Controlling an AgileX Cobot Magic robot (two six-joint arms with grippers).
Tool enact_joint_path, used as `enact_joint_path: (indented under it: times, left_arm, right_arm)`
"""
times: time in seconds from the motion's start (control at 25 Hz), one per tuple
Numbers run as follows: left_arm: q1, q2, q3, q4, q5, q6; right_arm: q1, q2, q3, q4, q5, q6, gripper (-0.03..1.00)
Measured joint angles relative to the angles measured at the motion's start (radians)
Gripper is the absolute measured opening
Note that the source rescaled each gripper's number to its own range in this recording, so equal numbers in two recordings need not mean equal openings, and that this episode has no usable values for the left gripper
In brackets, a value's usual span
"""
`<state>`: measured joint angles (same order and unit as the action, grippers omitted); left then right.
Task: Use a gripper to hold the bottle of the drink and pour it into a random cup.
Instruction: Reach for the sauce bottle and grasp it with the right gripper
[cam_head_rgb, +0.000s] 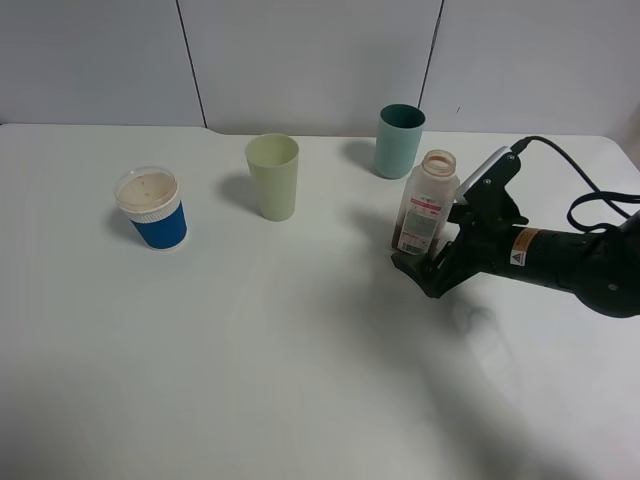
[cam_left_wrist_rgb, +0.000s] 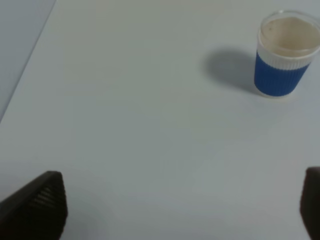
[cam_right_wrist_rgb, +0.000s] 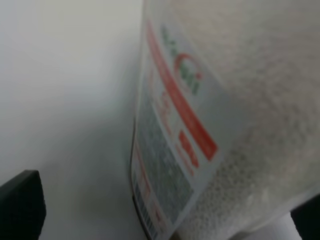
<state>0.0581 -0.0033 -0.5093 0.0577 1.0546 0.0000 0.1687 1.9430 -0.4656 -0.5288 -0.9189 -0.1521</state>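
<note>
From above we see the bottle (cam_head_rgb: 427, 203) upright near the teal cup (cam_head_rgb: 400, 140), the right gripper (cam_head_rgb: 428, 266) spread around the bottle's base. Only the left wrist view shows the left gripper (cam_left_wrist_rgb: 175, 205), spread wide too

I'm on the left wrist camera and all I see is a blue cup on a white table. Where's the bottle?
Observer: The bottle is on the right side of the table, close to a teal cup.
Operator: Is something holding it?
Observer: Not yet. The right end effector is open around its lower part, and the right wrist view shows a gap beside one finger.
Operator: Are there more cups?
Observer: Yes, a pale green cup stands between your blue cup and the teal one.
</note>
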Motion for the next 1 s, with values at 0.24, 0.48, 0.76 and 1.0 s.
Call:
enact_joint_path:
  times: [0.24, 0.48, 0.76, 1.0]
  left_arm:
    - [0.0, 0.0, 0.0, 0.0, 0.0, 0.0]
    - [0.0, 0.0, 0.0, 0.0, 0.0, 0.0]
    - [0.0, 0.0, 0.0, 0.0, 0.0, 0.0]
    - [0.0, 0.0, 0.0, 0.0, 0.0, 0.0]
  right_arm:
    - [-0.004, 0.001, 0.0, 0.0, -0.072, -0.073, 0.91]
    - [-0.008, 0.001, 0.0, 0.0, -0.098, -0.079, 0.86]
    - [-0.008, 0.001, 0.0, 0.006, -0.098, -0.081, 0.51]
    - [-0.008, 0.001, 0.001, 0.014, -0.097, -0.039, 0.02]
